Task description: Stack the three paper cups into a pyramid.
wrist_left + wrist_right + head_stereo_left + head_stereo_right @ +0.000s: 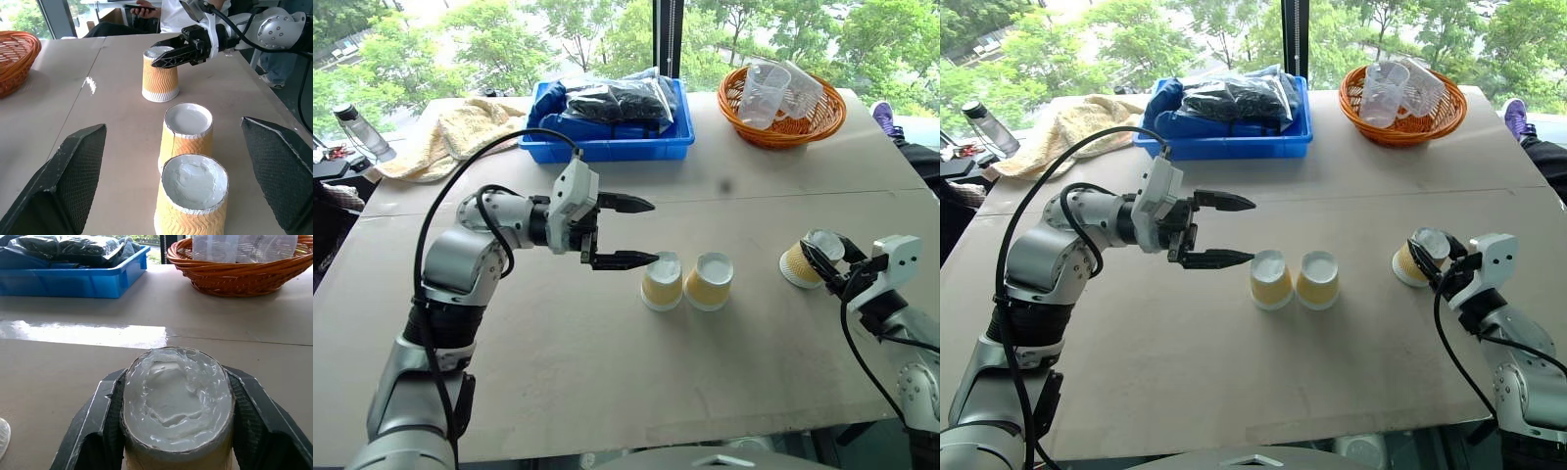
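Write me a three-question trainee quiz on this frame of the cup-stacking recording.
1. True or false: the right pincer is shut on a paper cup.
2. How many paper cups stand base-up side by side mid-table? A) one B) two C) three
3. What holds the clear plastic cups at the far right of the table?

Key: 1. True, its fingers clamp the third cup's sides. 2. B, the left one and the right one, near the open left pincer. 3. The wicker basket.

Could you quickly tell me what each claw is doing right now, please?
Left claw: open, holding nothing, beside the two standing cups.
Right claw: shut on the third cup.
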Tool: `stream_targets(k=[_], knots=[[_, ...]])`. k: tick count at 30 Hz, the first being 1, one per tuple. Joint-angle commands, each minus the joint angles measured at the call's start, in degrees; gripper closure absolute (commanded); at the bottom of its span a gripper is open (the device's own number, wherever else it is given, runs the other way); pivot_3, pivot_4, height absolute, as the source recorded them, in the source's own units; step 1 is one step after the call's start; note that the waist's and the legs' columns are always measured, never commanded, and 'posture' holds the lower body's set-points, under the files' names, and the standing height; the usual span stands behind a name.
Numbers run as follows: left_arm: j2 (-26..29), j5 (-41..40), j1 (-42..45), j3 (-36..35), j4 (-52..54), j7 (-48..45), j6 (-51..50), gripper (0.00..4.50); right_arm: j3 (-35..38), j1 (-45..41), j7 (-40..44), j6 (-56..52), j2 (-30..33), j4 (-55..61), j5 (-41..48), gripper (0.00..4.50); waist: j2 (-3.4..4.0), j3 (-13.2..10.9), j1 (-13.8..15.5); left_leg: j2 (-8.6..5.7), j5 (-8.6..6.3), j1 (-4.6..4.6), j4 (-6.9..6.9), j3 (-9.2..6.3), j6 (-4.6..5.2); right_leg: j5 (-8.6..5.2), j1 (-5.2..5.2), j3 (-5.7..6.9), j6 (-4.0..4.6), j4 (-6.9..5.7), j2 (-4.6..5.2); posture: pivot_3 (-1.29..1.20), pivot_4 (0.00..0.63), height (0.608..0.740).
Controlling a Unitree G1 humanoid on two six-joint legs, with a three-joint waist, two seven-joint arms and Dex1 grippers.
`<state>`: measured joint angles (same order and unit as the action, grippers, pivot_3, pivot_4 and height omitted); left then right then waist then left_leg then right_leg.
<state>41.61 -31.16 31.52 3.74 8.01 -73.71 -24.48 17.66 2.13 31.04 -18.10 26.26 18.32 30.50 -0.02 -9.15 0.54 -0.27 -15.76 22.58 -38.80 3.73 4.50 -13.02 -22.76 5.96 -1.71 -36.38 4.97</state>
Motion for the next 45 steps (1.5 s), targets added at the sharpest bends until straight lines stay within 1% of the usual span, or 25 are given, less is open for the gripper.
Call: stream_targets(k=[1, 3, 8, 13, 17, 25, 33, 37, 39, 40, 42, 43, 45], knots=[[2.55, -1.71, -2.85, -4.19, 4.67, 0.91, -0.86, 0.0, -1.75, -5.27, 3.39, -4.71, 3.33, 7.21, 6.36, 2.4, 0.0, 0.0, -0.08, 0.0, 0.0, 0.0, 0.0, 0.0, 0.0, 0.0, 0.0, 0.0, 0.0, -0.02, 0.01, 0.0, 0.15, 0.74], [3.81, -2.97, -6.05, -6.08, 7.3, 1.8, -2.24, 0.0, -3.01, -9.37, 4.47, -9.61, 5.31, 9.75, 11.41, 2.4, 0.01, -0.01, -0.07, 0.05, 0.0, 0.0, 0.0, 0.03, 0.0, 0.0, -0.06, -0.02, 0.01, -0.05, 0.0, 0.0, 0.15, 0.74], [7.44, -7.27, -14.36, -10.04, 14.39, 1.34, -5.89, 0.0, -5.28, -17.78, 5.14, -18.13, 8.59, 13.29, 20.57, 2.4, -0.04, -0.02, 0.45, 0.08, -0.01, 0.04, 0.01, 0.0, 0.0, 0.0, -0.06, 0.02, 0.03, 0.0, 0.04, 0.0, 0.15, 0.74], [8.09, -9.04, -18.51, -12.46, 18.01, 2.0, -5.11, 0.0, -9.55, -23.27, 7.72, -23.51, 10.62, 15.13, 25.83, 2.4, -0.07, -0.04, 0.44, 0.05, -0.03, 0.14, 0.0, -0.05, 0.04, 0.01, -0.05, 0.1, 0.03, 0.16, 0.13, 0.0, 0.15, 0.74], [7.92, -8.89, -19.59, -12.27, 19.64, 2.85, -4.7, 0.0, -13.66, -25.42, 9.14, -24.17, 11.17, 14.55, 23.35, 2.4, -0.07, -0.04, 0.3, 0.05, -0.04, 0.14, 0.0, -0.05, 0.04, 0.01, -0.05, 0.12, 0.04, 0.15, 0.12, 0.0, 0.15, 0.74], [8.14, -9.12, -20.85, -12.18, 20.86, 4.8, -4.54, 0.0, -18.28, -26.85, 10.08, -23.63, 10.44, 14.54, 20.42, 2.4, -0.07, -0.04, 0.26, 0.05, -0.04, 0.14, 0.0, -0.05, 0.04, 0.01, -0.05, 0.13, 0.04, 0.15, 0.1, 0.0, 0.15, 0.74], [8.75, -8.82, -22.01, -12.27, 21.19, 5.27, -4.11, 0.0, -19.66, -27.31, 10.24, -22.73, 9.7, 14.03, 16.49, 2.4, -0.08, -0.04, 0.29, 0.05, -0.04, 0.14, 0.0, -0.05, 0.03, 0.01, -0.06, 0.13, 0.03, 0.15, 0.1, 0.0, 0.15, 0.74], [8.97, -7.74, -22.12, -11.68, 20.52, 5.06, -3.17, 0.0, -19.74, -27.19, 10.95, -23.65, 9.84, 14.46, 16.47, 2.4, -0.07, -0.04, 0.27, 0.06, -0.04, 0.15, 0.01, -0.05, 0.03, 0.01, -0.06, 0.14, 0.03, 0.15, 0.09, 0.0, 0.15, 0.74], [9.09, -7.31, -22.21, -11.4, 20.2, 4.88, -2.79, 0.0, -19.73, -27.19, 11.19, -23.85, 9.84, 14.54, 16.45, 1.46, -0.07, -0.05, 0.28, 0.06, -0.04, 0.15, 0.01, -0.05, 0.02, 0.01, -0.06, 0.14, 0.03, 0.15, 0.09, 0.0, 0.15, 0.74], [9.14, -7.14, -22.31, -11.28, 20.11, 4.81, -2.62, 0.0, -19.67, -27.24, 11.2, -23.92, 9.75, 14.55, 16.47, 1.12, -0.07, -0.05, 0.28, 0.06, -0.04, 0.15, 0.01, -0.05, 0.02, 0.01, -0.06, 0.14, 0.03, 0.16, 0.09, 0.0, 0.15, 0.74], [9.07, -6.91, -22.55, -11.19, 19.97, 4.81, -2.41, 0.0, -19.3, -27.26, 11.17, -23.88, 9.58, 14.57, 16.57, 0.15, -0.07, -0.05, 0.28, 0.06, -0.04, 0.14, 0.01, -0.05, 0.02, 0.01, -0.06, 0.14, 0.03, 0.16, 0.09, 0.0, 0.15, 0.74], [8.72, -7.37, -22.7, -11.48, 19.85, 5.05, -2.58, 0.0, -18.93, -27.21, 11.12, -23.89, 9.53, 14.6, 16.82, 0.06, -0.07, -0.04, 0.28, 0.06, -0.04, 0.14, 0.01, -0.05, 0.02, 0.01, -0.06, 0.14, 0.03, 0.16, 0.09, 0.0, 0.15, 0.74], [8.42, -7.48, -23.27, -11.68, 19.48, 5.26, -2.48, 0.0, -18.15, -26.84, 11.05, -23.48, 9.48, 14.52, 16.78, 0.06, -0.07, -0.05, 0.27, 0.06, -0.04, 0.14, 0.01, -0.05, 0.02, 0.01, -0.06, 0.14, 0.03, 0.16, 0.1, 0.0, 0.15, 0.74]])
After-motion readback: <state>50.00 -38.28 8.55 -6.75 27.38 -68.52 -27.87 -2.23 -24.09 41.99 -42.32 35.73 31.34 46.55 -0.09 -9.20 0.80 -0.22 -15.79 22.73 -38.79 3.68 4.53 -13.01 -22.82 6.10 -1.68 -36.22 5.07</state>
